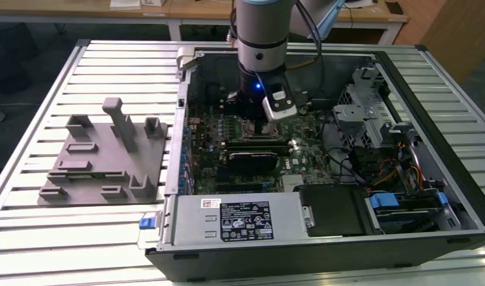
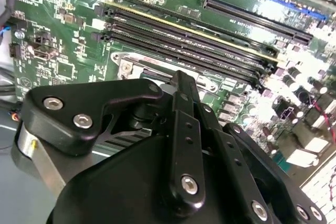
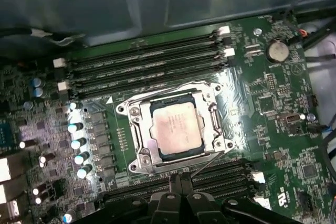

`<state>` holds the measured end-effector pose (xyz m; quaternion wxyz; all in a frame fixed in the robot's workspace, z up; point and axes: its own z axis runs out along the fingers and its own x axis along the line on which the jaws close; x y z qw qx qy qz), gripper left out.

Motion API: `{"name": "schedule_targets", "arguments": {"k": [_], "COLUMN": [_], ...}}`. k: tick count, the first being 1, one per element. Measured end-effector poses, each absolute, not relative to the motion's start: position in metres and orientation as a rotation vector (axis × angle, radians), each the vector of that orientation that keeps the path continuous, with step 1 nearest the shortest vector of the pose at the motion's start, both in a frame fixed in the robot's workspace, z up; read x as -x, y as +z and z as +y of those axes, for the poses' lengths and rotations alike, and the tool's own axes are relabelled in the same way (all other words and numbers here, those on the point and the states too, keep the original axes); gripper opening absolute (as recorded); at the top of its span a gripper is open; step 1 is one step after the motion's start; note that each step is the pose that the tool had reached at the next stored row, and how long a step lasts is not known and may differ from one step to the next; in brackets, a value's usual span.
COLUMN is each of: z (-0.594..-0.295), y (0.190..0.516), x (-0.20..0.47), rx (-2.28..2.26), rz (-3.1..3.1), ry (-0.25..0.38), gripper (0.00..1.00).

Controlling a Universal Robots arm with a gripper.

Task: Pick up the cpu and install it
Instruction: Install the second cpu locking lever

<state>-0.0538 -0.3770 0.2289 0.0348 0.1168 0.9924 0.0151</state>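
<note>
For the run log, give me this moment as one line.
cpu: lying in motherboard socket | gripper: above socket, beside cpu, holding nothing | case: open

cpu (image 3: 176,128) | silvery square plate, dark rim | lying flat, seated in metal-framed socket (image 3: 137,157) on motherboard

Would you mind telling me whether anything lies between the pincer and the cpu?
Nothing visible does. In the first wrist view the cpu sits bare in its metal socket frame on the green board, with the pincer just beside it.
</note>
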Motion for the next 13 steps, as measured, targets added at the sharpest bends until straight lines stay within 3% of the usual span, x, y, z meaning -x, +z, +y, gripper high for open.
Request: {"name": "schedule_targets", "arguments": {"k": [6,13], "z": [-0.381,-0.389], "y": [0.225,0.222], "x": [0.059,0.066], "rx": [-0.315,-0.315], "rz": [3.056,3.059], "ry": [0.049,0.113], "gripper": [0.11,0.11]}}
